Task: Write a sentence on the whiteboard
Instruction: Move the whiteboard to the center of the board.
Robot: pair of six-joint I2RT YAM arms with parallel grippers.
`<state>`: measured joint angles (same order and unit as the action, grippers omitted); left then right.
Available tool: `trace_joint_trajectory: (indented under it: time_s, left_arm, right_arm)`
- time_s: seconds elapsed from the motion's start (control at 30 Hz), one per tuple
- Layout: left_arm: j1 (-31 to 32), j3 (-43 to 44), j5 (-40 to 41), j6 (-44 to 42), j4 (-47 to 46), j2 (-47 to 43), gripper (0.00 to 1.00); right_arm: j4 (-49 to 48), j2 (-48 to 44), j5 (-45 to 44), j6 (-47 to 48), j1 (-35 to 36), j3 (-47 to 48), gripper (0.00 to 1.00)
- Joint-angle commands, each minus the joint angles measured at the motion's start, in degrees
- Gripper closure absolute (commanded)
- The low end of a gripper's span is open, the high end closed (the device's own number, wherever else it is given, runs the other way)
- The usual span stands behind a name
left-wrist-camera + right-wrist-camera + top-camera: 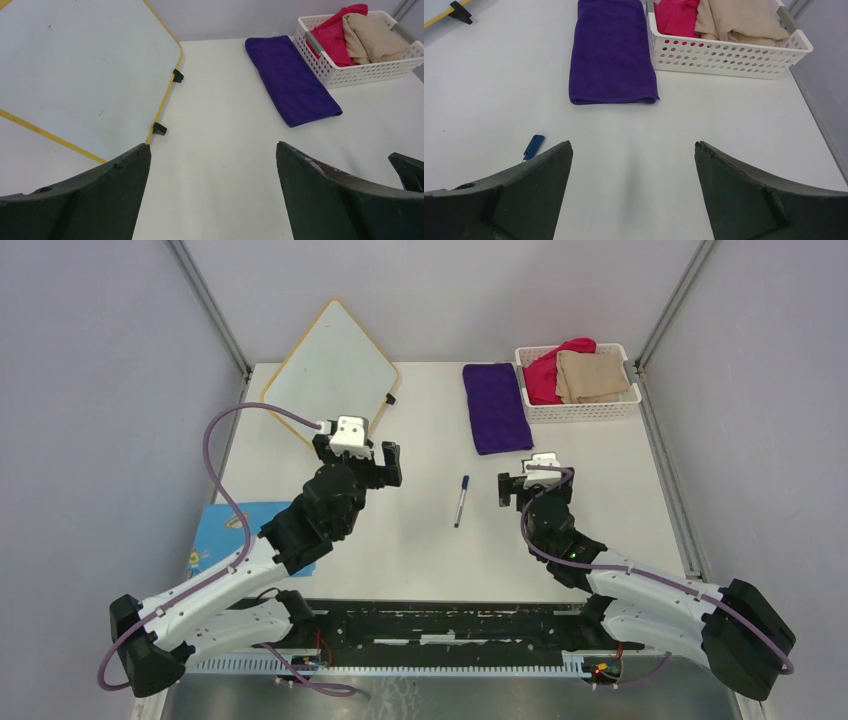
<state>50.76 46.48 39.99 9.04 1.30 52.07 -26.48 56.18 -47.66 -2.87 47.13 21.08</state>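
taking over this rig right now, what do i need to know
Grippers: the left gripper is open and empty, facing the whiteboard. The right gripper is open and empty, just right of the marker.
Things: the whiteboard lies at the far left corner of the table, its surface blank. The marker lies on the table between the two grippers.
Done: nothing written, marker not picked up.
Left: grasp the marker and write on the whiteboard.
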Motion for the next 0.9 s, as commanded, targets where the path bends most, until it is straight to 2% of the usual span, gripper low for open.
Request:
trace_joint_trajectory:
  time_s: [0.0, 0.4, 0.57, 0.87]
  left_arm:
    - [0.3, 1.3, 1.9, 2.7, -2.3, -0.6, 0.00]
    - [0.3, -0.2, -5.6, -5.9, -1.6, -2.1, 0.00]
    - [0.3, -0.2, -3.8, -5.7, -0.1, -2.3, 0.00]
    - [0.3, 1.6, 4.6, -1.7, 3.2, 1.1, 0.00]
  right_arm:
    - [-0.9, -0.9, 2.7, 1.4, -0.1, 1.2, 0.02]
    - [4.7, 0.2, 14.3, 1.0, -0.1, 5.4, 0.02]
    - [10.1, 5.9, 19.2, -2.9, -0.1, 10.6, 0.06]
    - [10.6, 13.6, 24.9, -10.1, -0.4, 13.1, 0.14]
